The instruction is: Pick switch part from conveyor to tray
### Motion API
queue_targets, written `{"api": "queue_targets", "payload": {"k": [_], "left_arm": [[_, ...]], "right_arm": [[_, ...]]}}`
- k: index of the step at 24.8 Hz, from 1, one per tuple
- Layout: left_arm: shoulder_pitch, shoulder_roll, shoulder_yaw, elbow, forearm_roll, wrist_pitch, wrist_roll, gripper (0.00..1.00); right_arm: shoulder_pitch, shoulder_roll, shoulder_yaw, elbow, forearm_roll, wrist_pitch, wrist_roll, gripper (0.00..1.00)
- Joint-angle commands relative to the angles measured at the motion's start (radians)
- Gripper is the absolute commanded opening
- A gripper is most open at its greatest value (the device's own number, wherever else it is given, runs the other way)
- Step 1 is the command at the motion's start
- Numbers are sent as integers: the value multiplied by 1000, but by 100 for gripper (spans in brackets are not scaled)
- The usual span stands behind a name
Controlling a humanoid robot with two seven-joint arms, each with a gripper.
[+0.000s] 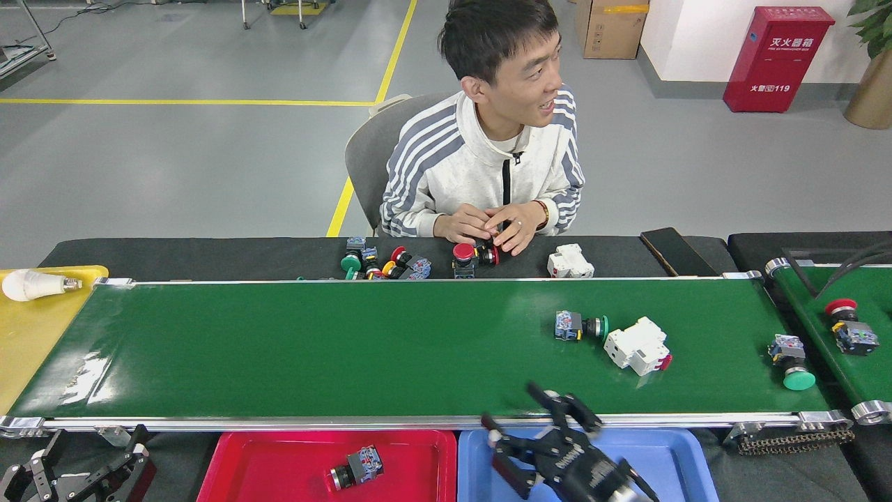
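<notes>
The conveyor (279, 348) carries a green-button switch part (580, 326), a white breaker (637, 346) beside it, and another green-capped switch part (791, 359) at its right end. One switch part (357, 467) lies in the red tray (279, 467) below the belt's front rail. My right gripper (510, 406) is open and holds nothing. It hovers over the front rail, above the blue tray (669, 457). My left gripper (80, 474) rests open at the bottom left, off the belt.
A person sits behind the belt with both hands (498, 230) on parts on the black table. A pile of switch parts (387, 265) and a white breaker (570, 261) lie there. A red-button switch (847, 324) rides the second belt. A bulb (35, 284) lies on a yellow tray.
</notes>
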Motion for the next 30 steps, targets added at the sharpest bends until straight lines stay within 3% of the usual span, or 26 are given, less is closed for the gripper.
{"api": "queue_targets", "payload": {"k": [1, 4, 9, 11, 14, 20, 30], "left_arm": [[0, 18, 9, -7, 3, -3, -3, 100], [-9, 18, 1, -4, 3, -3, -2, 100], [-11, 19, 1, -3, 5, -3, -2, 100], [-17, 19, 3, -1, 6, -3, -2, 100], [-9, 19, 3, -1, 6, -3, -2, 100], [-11, 15, 4, -3, 6, -2, -2, 100], [-14, 15, 4, 0, 5, 1, -2, 100]], "right_arm": [[30, -18, -13, -53, 2, 263, -67, 90], [10, -51, -38, -13, 0, 355, -68, 93], [-139, -55, -39, 76, 8, 367, -4, 95], [-191, -58, -24, 126, 38, 364, 5, 95], [-240, -46, 45, 194, 72, 366, 10, 96], [-309, -32, 156, 278, 69, 356, 24, 97], [-453, 12, 188, 427, 68, 339, 33, 98]]}}
